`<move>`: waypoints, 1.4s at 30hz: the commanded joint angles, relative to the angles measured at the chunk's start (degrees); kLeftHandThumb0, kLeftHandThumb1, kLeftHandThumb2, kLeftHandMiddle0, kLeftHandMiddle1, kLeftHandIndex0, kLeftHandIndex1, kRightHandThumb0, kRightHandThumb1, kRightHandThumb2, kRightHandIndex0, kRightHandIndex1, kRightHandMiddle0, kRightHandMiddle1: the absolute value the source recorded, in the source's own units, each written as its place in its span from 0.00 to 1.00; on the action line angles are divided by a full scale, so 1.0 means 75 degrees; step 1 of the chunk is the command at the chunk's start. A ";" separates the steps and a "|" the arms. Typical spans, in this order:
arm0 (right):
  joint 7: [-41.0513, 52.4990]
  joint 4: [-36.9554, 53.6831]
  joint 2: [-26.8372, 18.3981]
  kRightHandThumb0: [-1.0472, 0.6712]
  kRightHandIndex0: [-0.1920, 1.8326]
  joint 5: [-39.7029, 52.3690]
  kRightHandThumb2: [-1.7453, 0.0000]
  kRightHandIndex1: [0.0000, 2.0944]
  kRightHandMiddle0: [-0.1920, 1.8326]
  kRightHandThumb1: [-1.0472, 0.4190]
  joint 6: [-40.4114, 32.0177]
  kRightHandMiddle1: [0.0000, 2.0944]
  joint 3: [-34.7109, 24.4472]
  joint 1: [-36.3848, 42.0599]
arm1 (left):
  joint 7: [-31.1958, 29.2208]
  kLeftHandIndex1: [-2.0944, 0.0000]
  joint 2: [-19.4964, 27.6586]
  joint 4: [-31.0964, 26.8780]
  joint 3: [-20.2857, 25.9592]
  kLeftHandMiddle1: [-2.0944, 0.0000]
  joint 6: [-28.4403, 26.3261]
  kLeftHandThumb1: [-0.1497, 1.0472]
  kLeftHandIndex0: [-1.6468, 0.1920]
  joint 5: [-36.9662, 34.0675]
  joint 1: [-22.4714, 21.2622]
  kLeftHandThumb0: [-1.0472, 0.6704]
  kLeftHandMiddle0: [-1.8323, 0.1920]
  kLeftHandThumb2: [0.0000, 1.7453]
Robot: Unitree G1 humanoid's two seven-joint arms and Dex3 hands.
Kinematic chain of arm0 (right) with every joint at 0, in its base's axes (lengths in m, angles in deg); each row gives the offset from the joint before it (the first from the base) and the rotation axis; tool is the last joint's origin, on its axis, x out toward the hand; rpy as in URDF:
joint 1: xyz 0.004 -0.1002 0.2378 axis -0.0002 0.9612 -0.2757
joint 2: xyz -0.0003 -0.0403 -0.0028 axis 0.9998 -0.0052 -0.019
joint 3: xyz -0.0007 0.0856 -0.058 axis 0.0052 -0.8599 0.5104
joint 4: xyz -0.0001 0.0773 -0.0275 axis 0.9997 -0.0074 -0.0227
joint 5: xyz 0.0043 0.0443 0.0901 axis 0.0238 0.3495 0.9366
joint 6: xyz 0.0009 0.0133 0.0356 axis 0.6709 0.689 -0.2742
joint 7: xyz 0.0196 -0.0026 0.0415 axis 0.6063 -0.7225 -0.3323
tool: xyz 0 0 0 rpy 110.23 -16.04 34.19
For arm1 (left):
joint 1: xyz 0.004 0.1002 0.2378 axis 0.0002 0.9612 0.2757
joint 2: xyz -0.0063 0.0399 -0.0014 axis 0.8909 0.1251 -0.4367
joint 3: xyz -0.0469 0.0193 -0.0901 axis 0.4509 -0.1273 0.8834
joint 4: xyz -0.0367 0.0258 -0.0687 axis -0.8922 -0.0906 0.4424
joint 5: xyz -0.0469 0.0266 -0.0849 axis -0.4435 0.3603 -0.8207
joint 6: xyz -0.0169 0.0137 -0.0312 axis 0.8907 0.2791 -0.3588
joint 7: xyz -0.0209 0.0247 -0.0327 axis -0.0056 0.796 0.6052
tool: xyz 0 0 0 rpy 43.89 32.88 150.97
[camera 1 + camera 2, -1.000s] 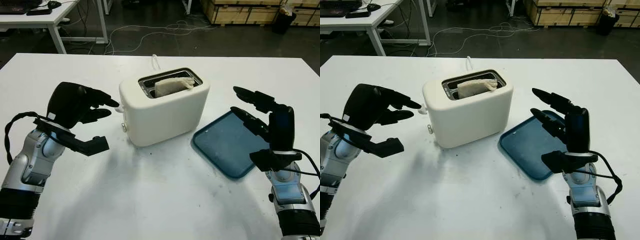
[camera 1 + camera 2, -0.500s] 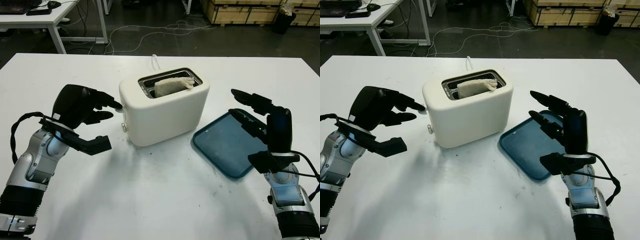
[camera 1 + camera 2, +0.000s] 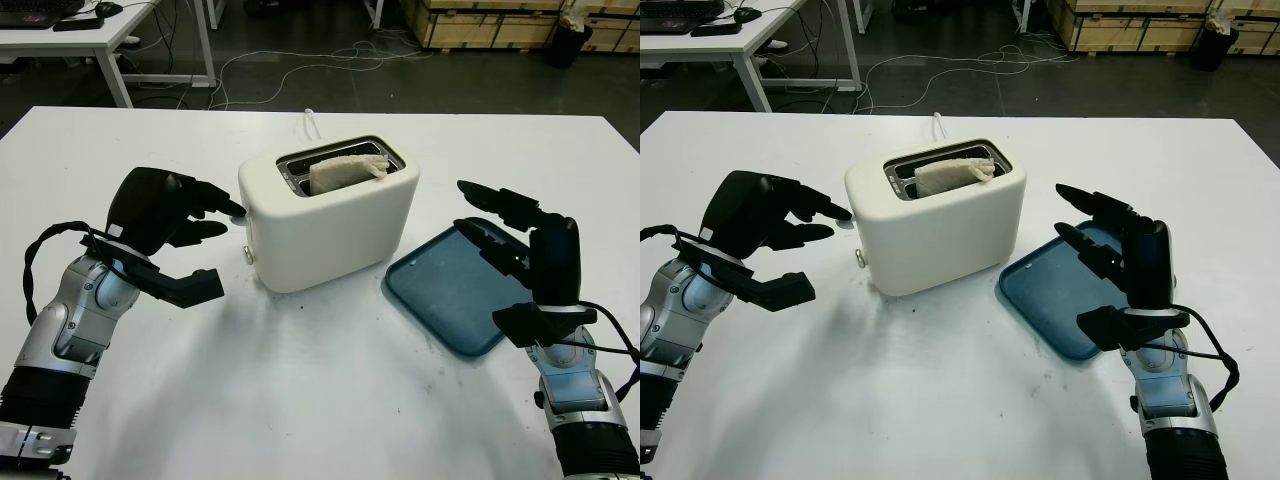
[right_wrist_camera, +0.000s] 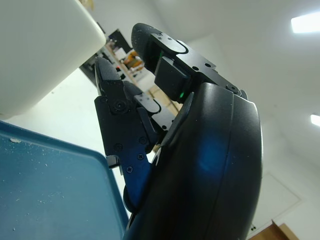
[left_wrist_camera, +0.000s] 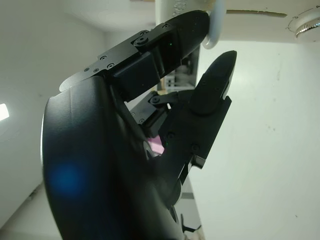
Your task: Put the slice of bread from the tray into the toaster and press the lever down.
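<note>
The white toaster [image 3: 330, 228] stands mid-table with the slice of bread [image 3: 345, 172] sticking up out of its slot. Its small white lever [image 3: 243, 216] juts from the left end face, high up. My left hand [image 3: 220, 245] is open beside that end, and its upper fingertip [image 3: 233, 208] touches the lever from above; in the left wrist view the lever [image 5: 218, 22] sits against that fingertip. The blue tray [image 3: 445, 290] lies bare to the right of the toaster. Over the tray's right edge my right hand [image 3: 480, 250] is open and holds nothing.
The toaster's white cord [image 3: 311, 124] runs off behind it toward the table's far edge. Beyond the table are cables on the floor [image 3: 300, 60], another desk [image 3: 90, 30] at the far left and wooden crates [image 3: 480, 20] at the back.
My left hand has barely moved, its upper fingertip still at the toaster's lever. The right hand has drifted slightly left and down over the tray. The bread and toaster have not moved.
</note>
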 commanded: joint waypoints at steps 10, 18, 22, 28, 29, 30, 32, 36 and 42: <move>0.0022 0.0058 -0.0003 0.52 0.59 0.0030 1.00 0.00 0.57 0.14 0.0063 0.00 0.0005 0.0024 | 0.0071 1.00 -0.0283 0.0183 -0.0130 0.51 0.0025 0.70 0.19 -0.0130 -0.0103 0.58 0.40 0.00; -0.0011 0.0028 -0.0018 0.52 0.60 -0.0021 1.00 0.00 0.57 0.14 0.0113 0.00 0.0012 0.0026 | 0.0398 0.98 -0.0377 0.0395 -0.0297 0.43 0.0173 0.74 0.15 0.0078 -0.0235 0.58 0.41 0.01; 0.0007 0.0037 -0.0008 0.51 0.59 0.0013 1.00 0.00 0.57 0.14 0.0077 0.00 0.0001 0.0035 | 0.0531 0.98 -0.0353 0.0531 -0.0396 0.43 0.0269 0.75 0.14 0.0103 -0.0295 0.58 0.41 0.01; 0.0015 0.0070 -0.0011 0.51 0.60 0.0017 1.00 0.00 0.57 0.14 0.0039 0.00 -0.0011 0.0058 | 0.0701 0.97 -0.0271 0.0600 -0.0498 0.42 0.0232 0.79 0.14 0.0258 -0.0321 0.56 0.39 0.02; 0.0026 0.0067 -0.0012 0.51 0.60 0.0032 1.00 0.00 0.57 0.14 0.0047 0.00 -0.0010 0.0061 | 0.0716 0.97 -0.0267 0.0591 -0.0509 0.42 0.0200 0.79 0.14 0.0281 -0.0314 0.55 0.39 0.02; 0.0029 0.0050 -0.0015 0.51 0.59 0.0042 1.00 0.00 0.57 0.14 0.0072 0.00 -0.0009 0.0059 | 0.0730 0.97 -0.0270 0.0589 -0.0515 0.42 0.0185 0.80 0.14 0.0282 -0.0305 0.55 0.39 0.02; 0.0016 0.0019 -0.0019 0.51 0.60 0.0039 1.00 0.00 0.57 0.14 0.0115 0.00 -0.0007 0.0052 | 0.0751 0.97 -0.0275 0.0593 -0.0525 0.42 0.0192 0.80 0.14 0.0264 -0.0290 0.55 0.39 0.02; 0.0019 0.0060 -0.0009 0.51 0.60 0.0036 1.00 0.00 0.57 0.14 0.0074 0.00 -0.0010 0.0067 | 0.0716 0.97 -0.0371 0.0513 -0.0501 0.41 0.0091 0.81 0.14 0.0149 -0.0204 0.56 0.39 0.02; -0.0006 0.0030 -0.0022 0.52 0.59 0.0021 1.00 0.00 0.57 0.14 0.0122 0.00 -0.0016 0.0060 | 0.0763 0.97 -0.0518 0.0416 -0.0542 0.39 -0.0016 0.81 0.15 0.0147 -0.0042 0.57 0.41 0.01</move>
